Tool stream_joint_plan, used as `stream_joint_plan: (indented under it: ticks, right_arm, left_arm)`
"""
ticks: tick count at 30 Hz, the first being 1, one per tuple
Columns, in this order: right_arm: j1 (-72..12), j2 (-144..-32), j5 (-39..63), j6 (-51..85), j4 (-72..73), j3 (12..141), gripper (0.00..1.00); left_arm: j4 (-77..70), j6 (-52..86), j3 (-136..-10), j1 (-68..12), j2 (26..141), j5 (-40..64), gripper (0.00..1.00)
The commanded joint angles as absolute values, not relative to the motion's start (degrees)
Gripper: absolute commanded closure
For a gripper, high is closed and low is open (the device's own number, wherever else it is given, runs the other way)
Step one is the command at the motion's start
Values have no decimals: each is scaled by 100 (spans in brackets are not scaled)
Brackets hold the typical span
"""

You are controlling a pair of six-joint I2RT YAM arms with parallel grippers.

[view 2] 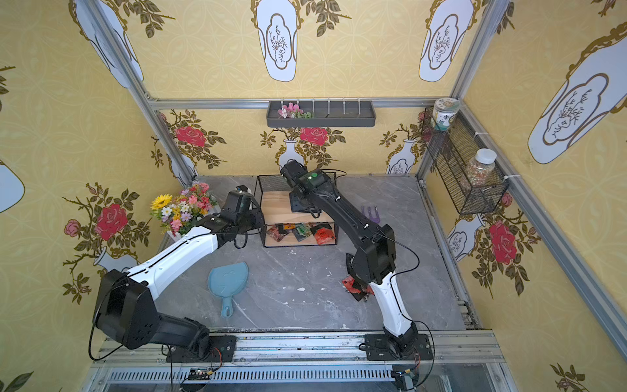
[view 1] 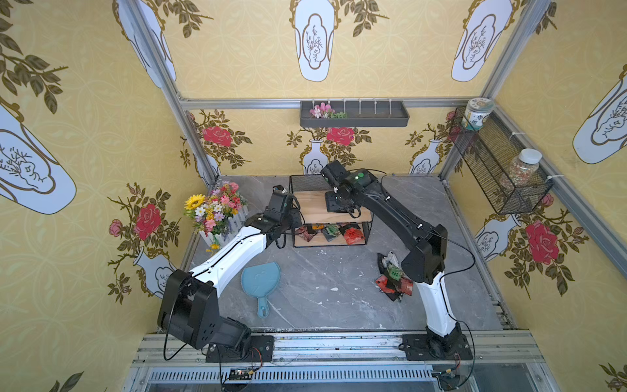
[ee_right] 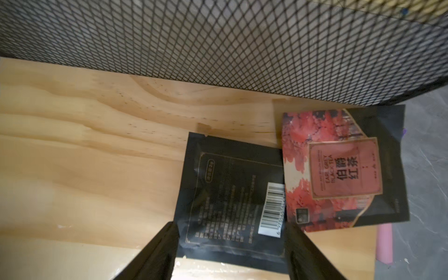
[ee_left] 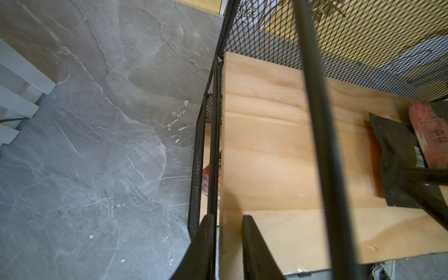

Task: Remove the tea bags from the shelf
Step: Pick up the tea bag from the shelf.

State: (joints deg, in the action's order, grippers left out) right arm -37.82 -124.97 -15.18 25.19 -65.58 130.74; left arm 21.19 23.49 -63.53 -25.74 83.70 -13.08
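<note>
Black foil tea bag (ee_right: 230,194) on black wire shelf (ee_right: 97,145) sits between open, empty jaws of right gripper (ee_right: 231,228). Left gripper (ee_left: 228,219) clamps shelf frame, likely steadying it.

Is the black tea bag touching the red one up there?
Touching. The right wrist view shows the red tea bag lying over the barcode edge of the black tea bag.

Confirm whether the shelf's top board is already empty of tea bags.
No: a black sachet and a red Earl Grey sachet lie on the top board.
</note>
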Motion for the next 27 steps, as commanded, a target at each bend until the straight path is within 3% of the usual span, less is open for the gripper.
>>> stream_joint_plan:
  ticks: [1,20,27]
  right_arm:
    - [-3772,-12580,-1569,2410,-6377,13137,28]
    - [-3919,-12865,-819,2532,-6448,12779,30]
    - [-4125,-12600,-1081,2585,-6442,12579,31]
  left_arm:
    - [2560,2320,-6318,-2573,8425,-1134,74]
    - [2566,2316,-6340,-2569,8425,-1160,74]
    - [2564,2303,-6368,-2571,8416,-1167,74]
